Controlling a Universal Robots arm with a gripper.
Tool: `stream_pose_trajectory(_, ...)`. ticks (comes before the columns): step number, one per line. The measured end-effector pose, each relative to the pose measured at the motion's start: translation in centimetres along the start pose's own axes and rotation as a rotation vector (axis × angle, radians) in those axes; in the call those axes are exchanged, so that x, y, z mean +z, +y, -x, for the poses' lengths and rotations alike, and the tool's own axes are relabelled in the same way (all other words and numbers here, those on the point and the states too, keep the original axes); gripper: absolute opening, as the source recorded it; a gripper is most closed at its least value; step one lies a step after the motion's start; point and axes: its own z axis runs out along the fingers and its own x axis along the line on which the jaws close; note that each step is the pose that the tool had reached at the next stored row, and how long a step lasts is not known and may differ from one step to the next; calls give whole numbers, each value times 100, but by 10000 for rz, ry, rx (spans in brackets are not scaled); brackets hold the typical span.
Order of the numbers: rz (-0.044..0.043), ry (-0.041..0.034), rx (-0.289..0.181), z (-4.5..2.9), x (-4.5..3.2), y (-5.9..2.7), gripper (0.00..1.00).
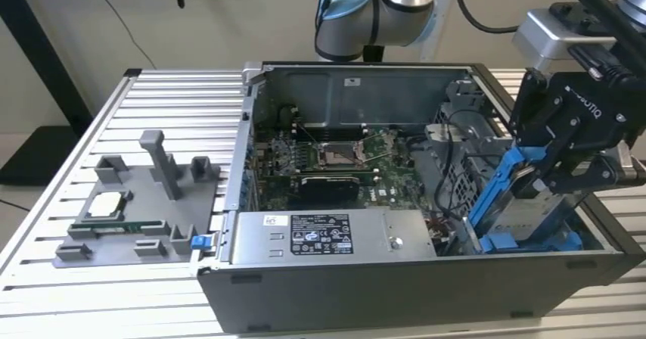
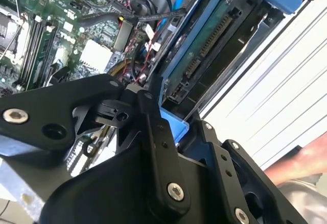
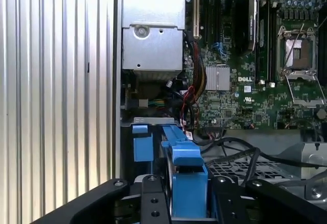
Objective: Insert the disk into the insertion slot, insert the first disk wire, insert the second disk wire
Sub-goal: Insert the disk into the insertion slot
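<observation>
Claw [image 1: 553, 174] clamped on the disk [image 1: 510, 195] by its blue frame, tilted above the slot [image 1: 550, 241], near corner of the case [image 1: 404, 293], the exterior view's right. Good insertion likely needs the frame squared to the slot walls, clear of the cables [image 3: 240, 152].

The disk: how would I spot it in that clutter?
In the open dark metal computer case, look at the exterior view's right end. Black jaws hold a flat silver-grey disk steeply tilted in a bright blue plastic frame; the neighbouring grey labelled box lies flat.
</observation>
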Motion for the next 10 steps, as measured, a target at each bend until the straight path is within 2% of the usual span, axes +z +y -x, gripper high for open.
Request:
stream_pose_trajectory(4,1,1,-1,-3,-1,0,0)
stream_pose_trajectory(5,2,1,-1,-3,-1,0,100)
stream_pose_trajectory(8,-1,-9,-2,-3,-10,0,100)
stream_pose_trajectory(10,0,-13,-2,2,-55,3,100)
